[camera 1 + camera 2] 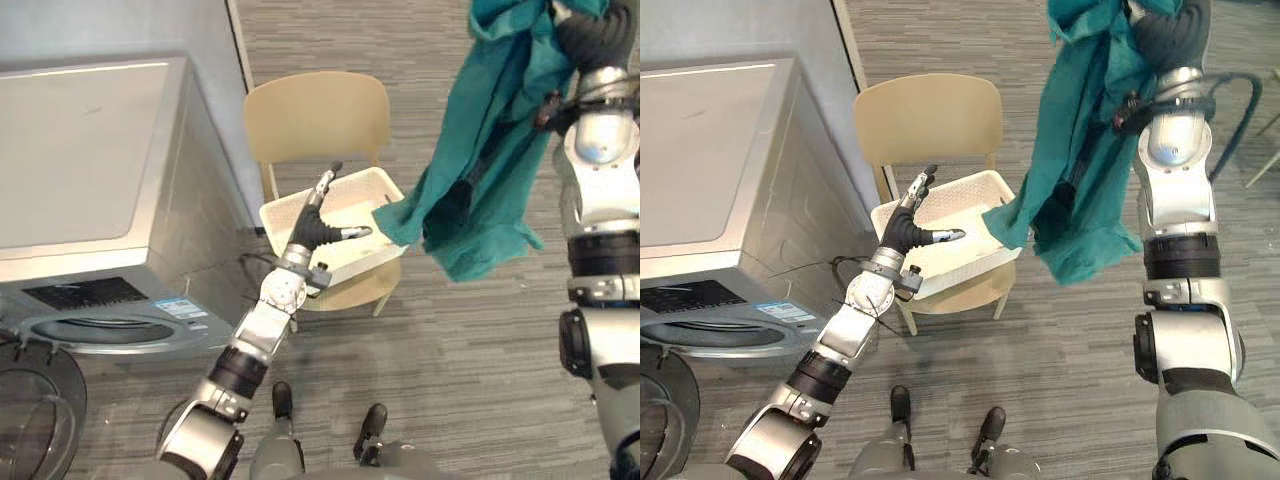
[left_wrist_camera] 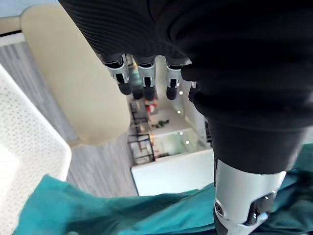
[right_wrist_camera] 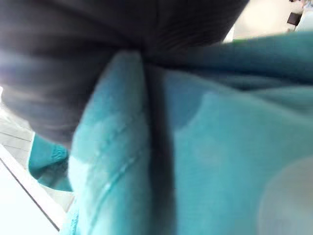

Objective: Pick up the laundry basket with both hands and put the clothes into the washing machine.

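Silver-fingered left hand (image 1: 318, 225) is spread open, thumb wide apart, holding nothing, over the near left corner of the white perforated plastic laundry basket (image 1: 352, 264). The right hand (image 1: 592, 35) is raised high and buried in the teal cloth garment (image 1: 490, 150), gripping it. The garment hangs lengthwise straight down, its lower corner at the basket's right rim. The basket sits on the beige chair (image 1: 315, 115), long axis across the seat, beside the silver-grey washing machine (image 1: 80, 170).

white basket (image 1: 362, 260): on chair (image 1: 315, 115) | teal garment (image 1: 480, 150): hanging aloft | washing machine (image 1: 80, 200): door (image 1: 35, 400) open
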### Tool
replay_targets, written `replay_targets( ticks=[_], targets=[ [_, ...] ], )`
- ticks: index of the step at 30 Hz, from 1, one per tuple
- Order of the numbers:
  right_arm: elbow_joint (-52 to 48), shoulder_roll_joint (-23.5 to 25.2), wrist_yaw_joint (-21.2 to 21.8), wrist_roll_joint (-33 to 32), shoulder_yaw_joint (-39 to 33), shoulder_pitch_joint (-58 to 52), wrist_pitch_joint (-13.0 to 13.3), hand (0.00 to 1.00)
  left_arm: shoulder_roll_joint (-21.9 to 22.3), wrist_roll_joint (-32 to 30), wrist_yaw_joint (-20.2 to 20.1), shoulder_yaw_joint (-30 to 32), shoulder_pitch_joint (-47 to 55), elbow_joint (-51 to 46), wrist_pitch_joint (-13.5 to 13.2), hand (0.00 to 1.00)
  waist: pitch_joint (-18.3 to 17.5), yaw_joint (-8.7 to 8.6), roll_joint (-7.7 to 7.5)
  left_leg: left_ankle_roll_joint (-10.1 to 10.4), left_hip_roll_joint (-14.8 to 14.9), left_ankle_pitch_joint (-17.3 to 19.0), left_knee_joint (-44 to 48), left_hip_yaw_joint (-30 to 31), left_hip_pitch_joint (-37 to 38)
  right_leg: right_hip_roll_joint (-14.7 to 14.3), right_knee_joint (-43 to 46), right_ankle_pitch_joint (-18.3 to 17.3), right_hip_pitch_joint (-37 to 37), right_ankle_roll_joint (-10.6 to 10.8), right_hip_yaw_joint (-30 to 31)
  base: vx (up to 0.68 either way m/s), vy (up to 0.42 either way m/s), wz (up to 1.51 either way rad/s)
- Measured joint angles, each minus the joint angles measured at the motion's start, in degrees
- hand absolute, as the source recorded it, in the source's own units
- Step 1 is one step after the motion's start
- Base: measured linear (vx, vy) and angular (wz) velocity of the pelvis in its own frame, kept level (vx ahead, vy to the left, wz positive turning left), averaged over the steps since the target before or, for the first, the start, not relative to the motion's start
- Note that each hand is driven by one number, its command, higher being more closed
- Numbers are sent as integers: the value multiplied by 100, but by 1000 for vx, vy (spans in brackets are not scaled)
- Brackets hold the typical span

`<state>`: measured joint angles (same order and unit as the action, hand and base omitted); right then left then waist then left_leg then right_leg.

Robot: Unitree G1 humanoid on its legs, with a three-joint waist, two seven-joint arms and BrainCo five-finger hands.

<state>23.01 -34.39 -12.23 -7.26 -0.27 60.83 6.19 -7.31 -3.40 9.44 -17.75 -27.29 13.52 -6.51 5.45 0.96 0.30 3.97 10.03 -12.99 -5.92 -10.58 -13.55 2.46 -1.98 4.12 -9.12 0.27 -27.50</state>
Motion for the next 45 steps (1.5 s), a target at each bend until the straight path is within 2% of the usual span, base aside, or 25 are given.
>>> replay_targets(
  ticks=[3, 5, 11, 16, 20, 23, 25, 26, 28, 31, 34, 37, 41, 44, 45],
  targets=[
    [-155, 50, 4, -266, 206, 306, -1, 100, 70, 246, 69, 28, -389, 538, 162, 0, 3, 5, -10, 1, 5, 0, -2, -76, 1, -35, -140, 127, 12, -39, 77, -6, 15, -14],
    [-202, 75, 14, -453, 364, 458, -1, 100, 79, 676, 99, 48, -646, 779, 182, 0, -3, -10, -27, 1, 6, 0, -2, -87, 2, -37, -147, 137, 11, -41, 89, -1, 30, -4],
    [-195, 473, 11, -866, 377, 583, -25, 100, 26, 1883, 106, 29, -1252, 1208, 219, 0, -39, -7, -238, 12, 7, 8, -2, -105, -43, -45, -201, 177, -23, -39, 114, 3, 37, -2],
    [-195, 780, 7, -1250, 554, 753, -23, 100, -36, 1921, 213, -21, -1830, 1544, 309, 0, -33, -15, -363, 10, -5, 2, 0, -60, -130, -48, -230, 216, -80, -61, 79, 2, 41, 2],
    [-190, 994, 12, -1379, 561, 757, -23, 100, -91, 2160, 166, -219, -2185, 1544, 300, 0, -29, 4, -384, 14, -31, -6, 1, 19, -217, -48, -225, 215, -129, -60, 11, 5, 50, 11],
    [-190, 1007, 15, -1546, 559, 759, -10, 100, -484, 2561, -187, -974, -2449, 1429, 241, 0, -29, 11, -384, 13, -43, -8, 2, 118, -270, -46, -224, 213, -130, -59, -57, 16, 70, 14],
    [-190, 1012, 23, -1645, 565, 759, 19, 100, -1007, 2776, -561, -1767, -2503, 1045, 111, 0, -27, 33, -384, 13, -56, -7, 2, 128, -274, -43, -217, 206, -132, -51, -56, 16, 68, 3],
    [-190, 1012, 35, -1696, 572, 759, 24, 100, -1155, 2878, -678, -1948, -2536, 975, 86, 0, -26, 34, -384, 13, -59, -7, 2, 129, -276, -40, -212, 204, -135, -49, -56, 12, 62, 1],
    [-190, 1011, 135, -1795, 613, 758, 48, 100, -1679, 3347, -1088, -2576, -2662, 621, 27, 0, -22, 24, -383, 12, -68, -6, 2, 126, -281, -31, -200, 203, -149, -48, -47, 4, 57, -1],
    [-191, 1000, 240, -1989, 784, 757, 214, 100, -2224, 3761, -1458, -3115, -2811, 265, -103, 0, -20, 21, -380, 12, -64, -6, 2, 105, -312, -23, -149, 199, -221, -48, -11, -6, 50, -7],
    [-191, 996, 376, -2239, 1005, 728, 248, 100, -2772, 4112, -1943, -3693, -3021, -50, -128, 0, 28, 6, -378, 12, -64, -6, 3, 79, -315, -11, -116, 199, -253, -48, 21, -14, 53, -4],
    [-218, 1020, 517, -2394, 1247, 724, 269, 100, -2910, 4108, -2172, -3887, -3029, -99, -129, 0, 29, 14, -379, 11, -62, -5, 2, 30, -318, -3, -88, 199, -296, -48, 71, -2, 52, -8],
    [-237, 1160, 527, -2461, 1290, 725, 417, 100, -2919, 4096, -2182, -3908, -3030, -205, -165, 0, 61, 7, -384, 11, -53, -5, 2, -27, -331, 9, -17, 191, -365, -56, 123, -3, 38, -8],
    [-244, 1361, 498, -2614, 1324, 731, 504, 100, -2761, 3913, -2059, -3781, -3028, -171, -173, 0, 127, -7, -402, 11, -49, -6, 2, -49, -371, 8, 1, 193, -427, -59, 155, -13, 40, -6],
    [-244, 1512, 492, -2649, 1320, 736, 517, 100, -2579, 3791, -2008, -3595, -3028, -44, -174, 0, 172, -16, -412, 11, -46, -7, 3, -53, -375, 4, 2, 195, -434, -62, 160, -9, 34, -2]
  ],
)
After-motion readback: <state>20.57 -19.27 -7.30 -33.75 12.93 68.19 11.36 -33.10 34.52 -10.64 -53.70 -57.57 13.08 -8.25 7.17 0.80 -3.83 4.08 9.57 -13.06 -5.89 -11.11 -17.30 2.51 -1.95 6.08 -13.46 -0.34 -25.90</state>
